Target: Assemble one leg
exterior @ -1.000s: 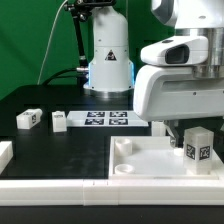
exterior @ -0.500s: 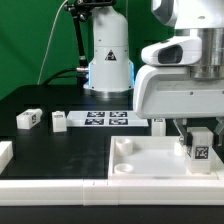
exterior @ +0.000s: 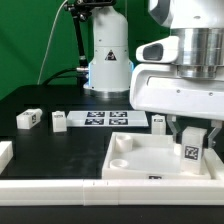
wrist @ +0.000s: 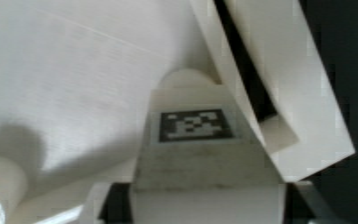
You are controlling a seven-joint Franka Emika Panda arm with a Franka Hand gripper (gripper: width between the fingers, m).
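Observation:
My gripper is shut on a leg, a small white block with a square marker tag, and holds it upright over the near right corner of the large white tray-like part. In the wrist view the leg fills the space between my two fingers, and the tray's raised rim runs beside it. Two more legs lie on the black table at the exterior view's left, one farther left and one beside the marker board.
The marker board lies flat behind the tray. The robot's white base stands at the back. A white block sits at the left edge. Another leg shows partly behind my gripper.
My gripper has closed on the leg at the tray's corner.

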